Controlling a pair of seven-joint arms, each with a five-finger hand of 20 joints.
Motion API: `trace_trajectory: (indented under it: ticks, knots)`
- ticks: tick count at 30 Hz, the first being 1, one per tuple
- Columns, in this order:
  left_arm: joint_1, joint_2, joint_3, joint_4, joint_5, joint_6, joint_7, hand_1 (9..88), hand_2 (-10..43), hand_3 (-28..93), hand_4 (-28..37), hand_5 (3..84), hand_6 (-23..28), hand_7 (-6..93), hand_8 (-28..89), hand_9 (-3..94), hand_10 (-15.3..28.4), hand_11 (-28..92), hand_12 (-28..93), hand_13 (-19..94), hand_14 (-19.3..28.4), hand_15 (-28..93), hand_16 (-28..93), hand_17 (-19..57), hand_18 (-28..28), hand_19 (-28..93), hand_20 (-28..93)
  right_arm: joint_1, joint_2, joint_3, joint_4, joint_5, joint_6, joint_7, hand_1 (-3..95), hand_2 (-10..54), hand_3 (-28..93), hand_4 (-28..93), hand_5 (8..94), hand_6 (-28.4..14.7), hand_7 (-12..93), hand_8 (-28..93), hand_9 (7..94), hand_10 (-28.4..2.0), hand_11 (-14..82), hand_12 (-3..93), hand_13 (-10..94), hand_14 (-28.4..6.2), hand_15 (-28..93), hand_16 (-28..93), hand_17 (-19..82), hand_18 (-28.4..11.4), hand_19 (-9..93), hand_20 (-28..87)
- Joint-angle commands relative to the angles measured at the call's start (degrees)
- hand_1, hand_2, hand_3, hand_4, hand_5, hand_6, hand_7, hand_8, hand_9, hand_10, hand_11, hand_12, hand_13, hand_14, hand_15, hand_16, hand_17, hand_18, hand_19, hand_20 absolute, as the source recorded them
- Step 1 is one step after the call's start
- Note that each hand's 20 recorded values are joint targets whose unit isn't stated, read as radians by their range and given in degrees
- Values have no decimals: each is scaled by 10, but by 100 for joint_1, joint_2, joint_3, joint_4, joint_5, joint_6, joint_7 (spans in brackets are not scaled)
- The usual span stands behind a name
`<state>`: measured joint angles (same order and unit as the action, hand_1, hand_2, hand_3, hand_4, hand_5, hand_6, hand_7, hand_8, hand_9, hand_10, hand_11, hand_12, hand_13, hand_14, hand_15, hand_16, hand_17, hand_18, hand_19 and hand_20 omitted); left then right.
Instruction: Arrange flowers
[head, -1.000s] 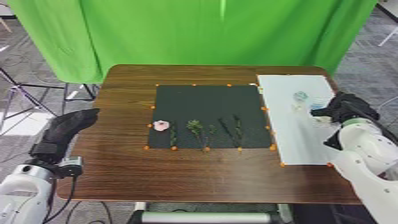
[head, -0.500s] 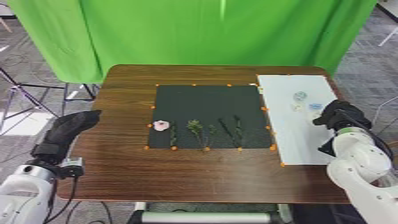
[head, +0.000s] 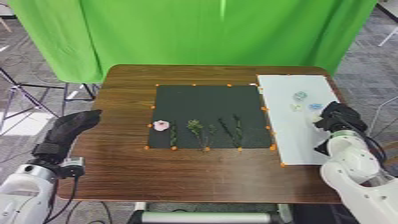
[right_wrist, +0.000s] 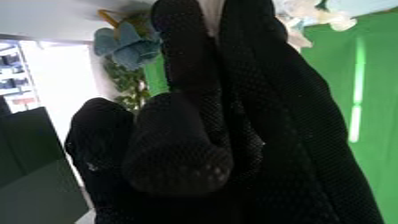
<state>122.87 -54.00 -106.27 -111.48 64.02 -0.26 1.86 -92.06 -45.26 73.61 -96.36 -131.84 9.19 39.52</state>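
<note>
Head view: five green or dark stems lie on the black mat (head: 209, 100), with one pink flower (head: 161, 125) beside the leftmost of them. On the white board (head: 298, 145) sit four small blooms: a pale green one (head: 300, 95), a cream one (head: 297, 107), a blue one (head: 315, 106) and a pale one (head: 314, 118). Orange markers (head: 274, 147) dot the mat's border on the brown table (head: 204, 175), and a green curtain (head: 195, 35) hangs beyond.

The right hand (head: 342, 118) is over the board's outer edge, next to the pale bloom, and covers part of the board. The left hand (head: 69, 127) extends over the table's left side, apart from the mat, its fingers relaxed.

The stems lie mostly lengthwise, near end to far; the bushy sprig (head: 195, 125) has its leafy head away from the robot, and a dark stem (head: 227, 129) tilts left at its far end.

In the right wrist view, the long fingers run straight and close together; whether they grip anything, one cannot tell. Blue-grey petals (right_wrist: 133, 48), leaves (right_wrist: 127, 82) and white petals (right_wrist: 336, 19) appear around them.
</note>
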Motion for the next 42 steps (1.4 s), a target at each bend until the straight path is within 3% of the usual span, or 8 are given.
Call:
trace_trajectory:
  ticks: [1, 7, 12, 19, 24, 32, 36, 42]
  knots:
    - [102, -54, -47, -45, -26, -7, -40, 233, 58, 574, -283, 456, 13, 120, -76, 411, 140, 163, 78, 321, 173, 99, 2, 22, 100, 47, 115, 4, 88, 20, -158, -71, 390, -79, 685, -95, 488, -178, 798, -6, 210, 191, 928, -79, 98, 432, 937, 9, 637, 318, 632, -143, 932, 592]
    - [194, -75, -152, -98, -43, 43, -33, 231, 58, 576, -283, 454, 13, 120, -75, 411, 140, 162, 77, 322, 173, 99, 2, 22, 101, 48, 115, 235, 314, 80, -836, 75, 209, -352, 685, -95, 491, -176, 803, -10, 218, 187, 932, -81, 100, 436, 937, 10, 640, 315, 635, -142, 932, 593]
    - [288, -115, -235, -143, -81, 117, 6, 229, 57, 578, -283, 452, 16, 118, -75, 410, 140, 161, 78, 323, 173, 98, 1, 22, 101, 48, 115, 1476, 526, -904, -1001, 509, 114, -1121, 681, -95, 496, -173, 789, -5, 234, 193, 923, -92, 93, 447, 936, 8, 633, 325, 628, -137, 932, 595]
    - [164, -48, -110, -92, -94, 92, 7, 225, 55, 580, -283, 446, 24, 114, -72, 410, 141, 161, 78, 323, 173, 94, 1, 22, 101, 49, 115, 3924, 58, -3232, -674, 1167, -241, -2293, 671, -95, 517, -184, 773, 3, 258, 186, 914, -90, 85, 448, 928, 8, 633, 333, 621, -132, 932, 590]
    - [-91, 61, 101, 8, -18, 13, 36, 227, 57, 576, -283, 445, 19, 119, -72, 411, 140, 161, 78, 322, 173, 94, 2, 22, 100, 47, 114, 4951, -499, -4489, -250, 1215, -416, -2798, 665, -95, 527, -190, 765, 6, 259, 187, 909, -90, 83, 448, 925, 7, 634, 335, 621, -127, 932, 587]
    - [-134, 77, 145, 11, -67, 41, 60, 224, 58, 579, -283, 447, 22, 117, -74, 410, 140, 160, 78, 320, 174, 93, 3, 17, 96, 34, 112, 5303, -1303, -5000, 480, 1552, -878, -3271, 664, -95, 535, -200, 755, 7, 258, 185, 900, -77, 82, 446, 920, 9, 634, 335, 617, -123, 932, 581]
    - [-68, 22, 101, -36, -80, 93, 110, 222, 60, 578, -283, 446, 29, 114, -72, 410, 141, 159, 78, 320, 174, 92, 3, 17, 96, 35, 113, 5274, -1630, -5100, 869, 1117, -954, -3428, 669, -95, 530, -192, 754, 7, 255, 183, 899, -76, 82, 444, 920, 10, 634, 335, 615, -122, 932, 577]
    - [-160, -18, 130, 22, -117, 123, 116, 221, 61, 575, -283, 446, 31, 111, -70, 410, 141, 159, 78, 321, 175, 93, 3, 22, 93, 38, 115, 5315, -1889, -5262, 1120, 961, -1001, -3564, 671, -95, 523, -187, 752, 8, 255, 184, 897, -77, 81, 443, 918, 11, 631, 335, 612, -123, 932, 575]
